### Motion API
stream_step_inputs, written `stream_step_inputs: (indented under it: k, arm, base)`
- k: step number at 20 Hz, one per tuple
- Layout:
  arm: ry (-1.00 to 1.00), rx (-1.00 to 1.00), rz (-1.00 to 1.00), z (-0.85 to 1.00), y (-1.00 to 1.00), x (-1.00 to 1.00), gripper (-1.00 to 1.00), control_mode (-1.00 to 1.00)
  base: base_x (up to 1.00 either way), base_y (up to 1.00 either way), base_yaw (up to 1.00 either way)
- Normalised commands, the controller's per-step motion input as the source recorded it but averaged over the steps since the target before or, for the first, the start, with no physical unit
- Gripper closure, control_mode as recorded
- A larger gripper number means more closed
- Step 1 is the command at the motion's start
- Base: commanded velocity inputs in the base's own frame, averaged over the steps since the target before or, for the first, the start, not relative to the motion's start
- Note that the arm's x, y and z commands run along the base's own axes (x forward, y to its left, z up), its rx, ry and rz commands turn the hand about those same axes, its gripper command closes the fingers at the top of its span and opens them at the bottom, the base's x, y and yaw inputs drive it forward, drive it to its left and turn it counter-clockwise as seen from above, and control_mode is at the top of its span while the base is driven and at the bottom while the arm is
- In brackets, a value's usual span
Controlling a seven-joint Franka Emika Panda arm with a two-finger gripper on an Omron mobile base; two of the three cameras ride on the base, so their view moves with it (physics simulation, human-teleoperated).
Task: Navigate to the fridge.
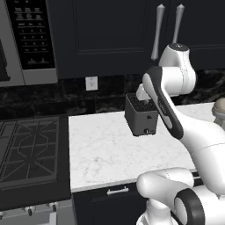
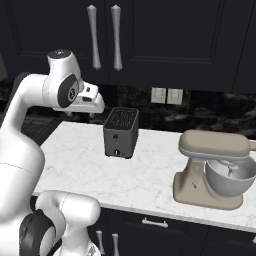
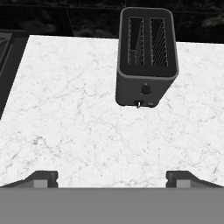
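White marble counter (image 2: 80,165) carrying a dark two-slot toaster (image 2: 120,132) near the back wall and a beige stand mixer (image 2: 215,170).

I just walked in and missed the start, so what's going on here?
A white robot arm is parked at a white marble counter, holding nothing. Its gripper hangs open above the counter, looking down at a dark toaster. A beige stand mixer stands to the toaster's right and a gas stove lies to its left. It is meant to drive to the fridge, which these views don't show from here.
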Motion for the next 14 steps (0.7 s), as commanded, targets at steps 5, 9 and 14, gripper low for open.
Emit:
stream_step_inputs:
  k: [5, 9, 14]
  arm:
    - [0.00, 0.00, 0.00, 0.00, 0.00, 0.00, -1.00, 1.00]
    - [0.00, 0.00, 0.00, 0.00, 0.00, 0.00, -1.00, 1.00]
    - [0.00, 0.00, 0.00, 0.00, 0.00, 0.00, -1.00, 1.00]
  base:
    - [-0.01, 0.00, 0.00]
    - [-0.37, 0.00, 0.00]
    - [-0.55, 0.00, 0.00]
